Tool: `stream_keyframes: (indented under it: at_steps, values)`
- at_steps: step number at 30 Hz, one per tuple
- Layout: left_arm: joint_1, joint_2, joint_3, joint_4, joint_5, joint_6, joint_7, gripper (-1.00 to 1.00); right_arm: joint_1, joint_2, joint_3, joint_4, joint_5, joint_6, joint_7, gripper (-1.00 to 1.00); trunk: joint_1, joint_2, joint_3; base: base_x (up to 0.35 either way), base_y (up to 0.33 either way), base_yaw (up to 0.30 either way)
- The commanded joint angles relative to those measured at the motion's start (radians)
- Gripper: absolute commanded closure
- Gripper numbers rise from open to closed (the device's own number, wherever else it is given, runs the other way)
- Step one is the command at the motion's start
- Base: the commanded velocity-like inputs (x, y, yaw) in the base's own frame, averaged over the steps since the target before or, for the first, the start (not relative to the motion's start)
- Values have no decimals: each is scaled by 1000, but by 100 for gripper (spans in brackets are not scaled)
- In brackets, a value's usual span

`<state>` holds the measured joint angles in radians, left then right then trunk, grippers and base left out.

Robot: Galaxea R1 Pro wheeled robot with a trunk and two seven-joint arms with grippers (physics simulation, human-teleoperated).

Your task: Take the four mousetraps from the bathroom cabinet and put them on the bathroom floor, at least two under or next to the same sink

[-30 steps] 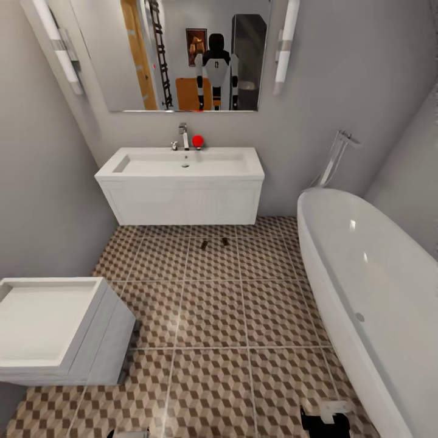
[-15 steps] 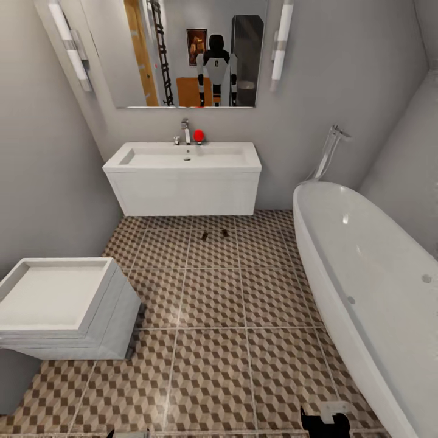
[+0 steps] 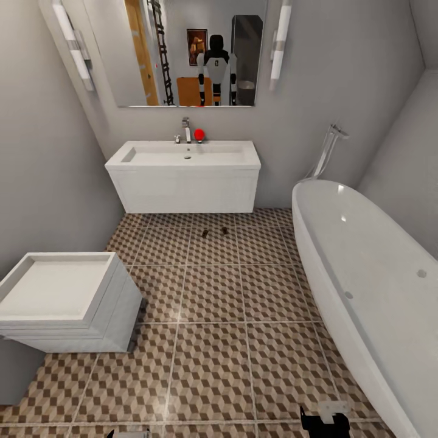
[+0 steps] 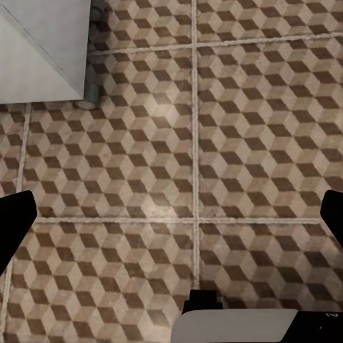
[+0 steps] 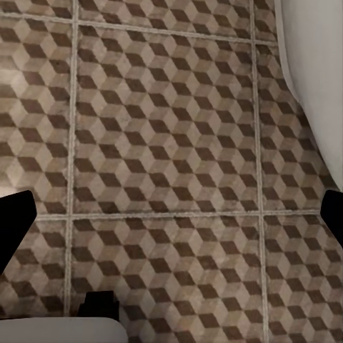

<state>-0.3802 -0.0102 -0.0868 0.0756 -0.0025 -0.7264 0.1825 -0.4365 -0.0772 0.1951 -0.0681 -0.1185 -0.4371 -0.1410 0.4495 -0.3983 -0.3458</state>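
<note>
Head view: I see two mousetraps (image 3: 214, 232) lying on the bathroom floor (image 3: 213, 340) just in front of the sink (image 3: 185, 157). Open tiles run between cabinet and bathtub (image 3: 371, 286). Both jaws are spread wide, holding nothing.

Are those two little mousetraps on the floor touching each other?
Apart. In the head view a strip of patterned floor shows plainly between the left mousetrap and the right mousetrap, both lying in front of the sink.
</note>
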Motion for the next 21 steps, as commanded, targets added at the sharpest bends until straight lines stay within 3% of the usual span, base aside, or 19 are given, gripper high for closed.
stream_keyframes:
  at_steps: [1, 7, 21]
  values:
    - [-2, -1, -8, 4, -1, -5, 8, -100, -1, 0, 9, 1, -10, -3, -2, -100, 1, -2, -2, -7, 0, 0]
    - [-2, -1, -8, 4, -1, -5, 8, -100, -1, 8, 9, 1, -10, -3, -3, -100, 1, -2, -2, -2, 0, 85]
    - [-1, -1, -8, 4, -1, -5, 8, -100, -1, 12, 9, 1, -7, -3, -3, -100, 1, -2, -7, 0, 0, 239]
